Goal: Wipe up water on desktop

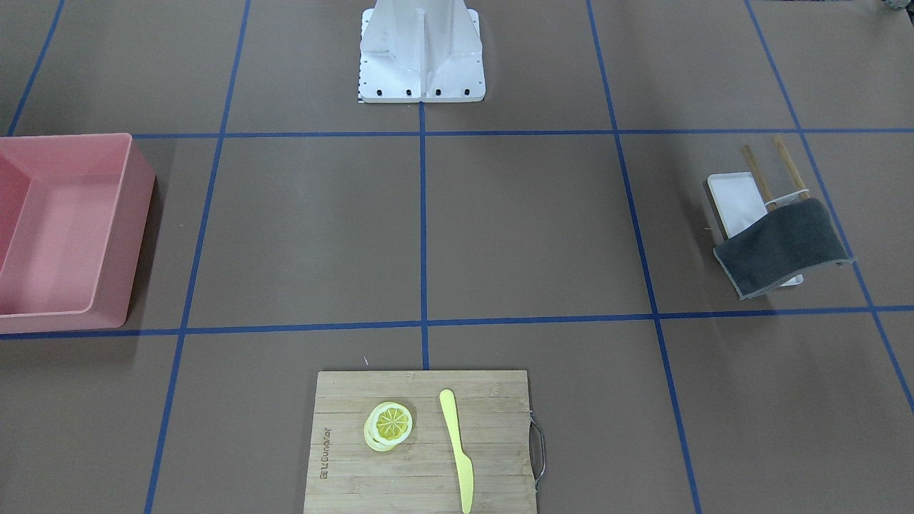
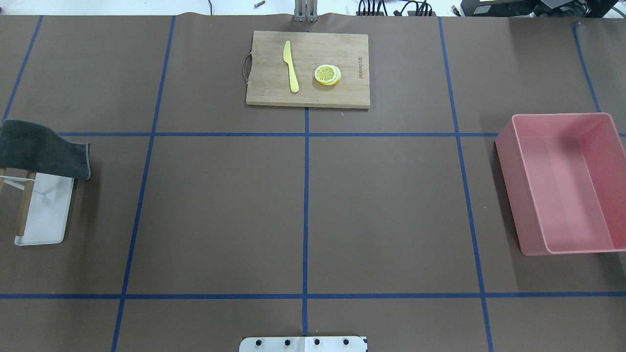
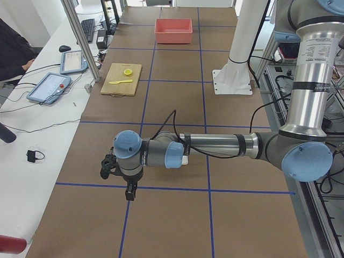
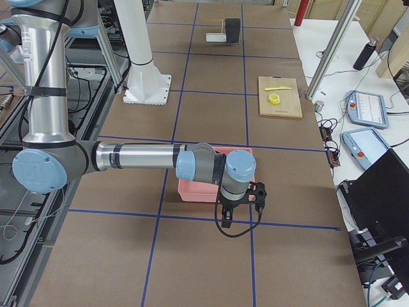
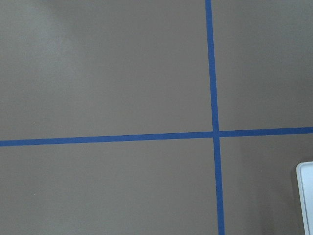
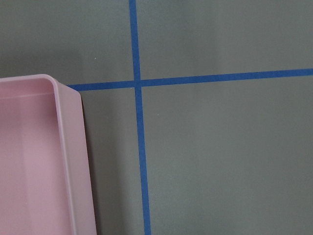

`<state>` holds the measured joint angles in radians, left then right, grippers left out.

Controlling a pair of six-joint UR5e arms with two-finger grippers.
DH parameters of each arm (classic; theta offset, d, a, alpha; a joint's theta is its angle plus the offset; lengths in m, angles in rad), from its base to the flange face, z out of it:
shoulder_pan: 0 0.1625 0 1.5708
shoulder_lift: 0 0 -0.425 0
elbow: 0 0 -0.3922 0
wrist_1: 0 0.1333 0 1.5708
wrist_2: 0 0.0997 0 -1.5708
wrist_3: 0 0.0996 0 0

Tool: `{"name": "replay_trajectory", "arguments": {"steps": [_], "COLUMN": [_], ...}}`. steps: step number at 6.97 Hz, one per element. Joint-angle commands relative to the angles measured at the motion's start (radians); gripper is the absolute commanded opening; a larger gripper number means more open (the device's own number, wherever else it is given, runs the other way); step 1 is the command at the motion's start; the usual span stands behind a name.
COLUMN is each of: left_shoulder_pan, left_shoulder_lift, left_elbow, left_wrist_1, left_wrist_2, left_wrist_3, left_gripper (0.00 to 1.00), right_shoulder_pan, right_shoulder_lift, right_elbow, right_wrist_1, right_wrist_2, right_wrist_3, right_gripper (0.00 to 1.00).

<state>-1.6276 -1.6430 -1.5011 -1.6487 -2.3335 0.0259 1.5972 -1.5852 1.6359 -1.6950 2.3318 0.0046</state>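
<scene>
Seen from over the robot's shoulders, the brown desk fills the whole view, split into big rectangles by blue tape lines. At 12 o'clock lies a wooden cutting board with a yellow knife and lemon slices side by side on it, not touching. At 9 o'clock a dark grey cloth is draped over a small rack with a white base and wooden posts. At 3 o'clock stands a pink tub, and the robot's white base plate is at 6 o'clock. In the side views the left hand hangs over the desk near the rack, and the right hand hangs just beside the tub. Neither touches anything, and I cannot tell whether either is released or clenched. The left wrist camera looks down on a tape crossing with the rack's white corner at 4 o'clock. The right wrist camera shows another crossing with the tub's corner at 8 o'clock.
</scene>
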Motion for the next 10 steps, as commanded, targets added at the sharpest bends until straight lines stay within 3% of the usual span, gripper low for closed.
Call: {"name": "replay_trajectory", "arguments": {"steps": [1,10], "left_shoulder_pan": [0.0,-0.002], "left_shoulder_lift": [0.008,0.012], "left_elbow": [-0.001,-0.025], "left_wrist_1": [-0.009,-0.006], "left_wrist_2": [-0.004,0.003], "left_wrist_3": [0.002,-0.001], "left_gripper": [0.99,0.99], "right_shoulder_pan": [0.0,0.009], "right_shoulder_lift": [0.001,0.007], "right_elbow": [0.001,0.015], "right_wrist_1": [0.0,0.003], "right_wrist_2": [0.001,-0.002], "right_wrist_3": [0.002,-0.002], "right_gripper": [1.0,1.0]}}
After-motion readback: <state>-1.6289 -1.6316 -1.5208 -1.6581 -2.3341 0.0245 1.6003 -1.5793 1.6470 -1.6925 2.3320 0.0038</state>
